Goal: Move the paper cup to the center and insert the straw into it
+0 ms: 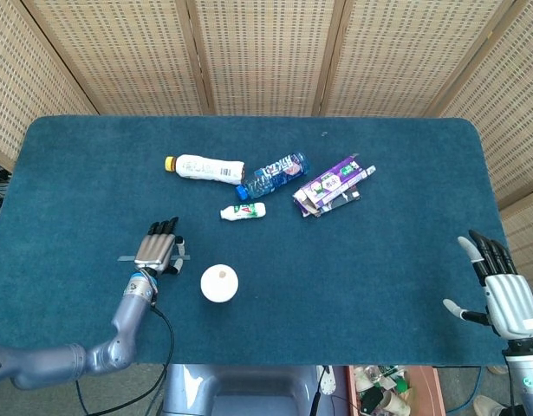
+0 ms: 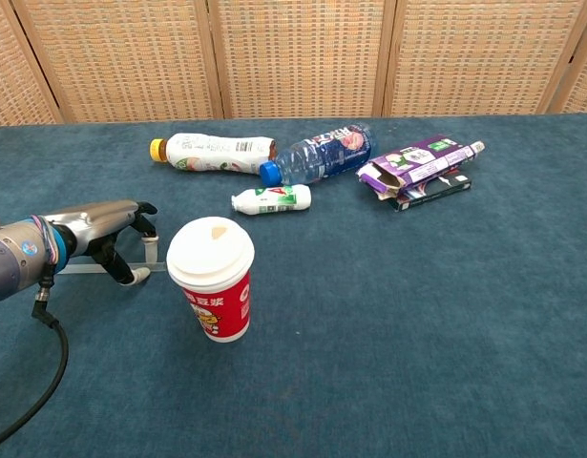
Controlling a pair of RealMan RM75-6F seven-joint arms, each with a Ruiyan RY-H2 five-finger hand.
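Note:
The paper cup [image 1: 219, 283] is red with a white lid [image 2: 211, 251] and stands upright near the table's front left. Just left of the cup lies the thin clear straw [image 2: 78, 270], nearly level. My left hand [image 2: 107, 229] arches over it with its fingers curled down, and the thumb and a fingertip pinch it. In the head view the straw [image 1: 125, 258] sticks out on both sides of that hand [image 1: 159, 251]. My right hand [image 1: 500, 299] hovers off the table's front right corner with its fingers spread, holding nothing.
Lying at the back middle of the blue table [image 1: 379, 243] are a white bottle with a yellow cap [image 2: 212, 151], a clear blue-capped bottle [image 2: 317, 156], a small white bottle [image 2: 271, 198] and a flattened purple carton [image 2: 422, 170].

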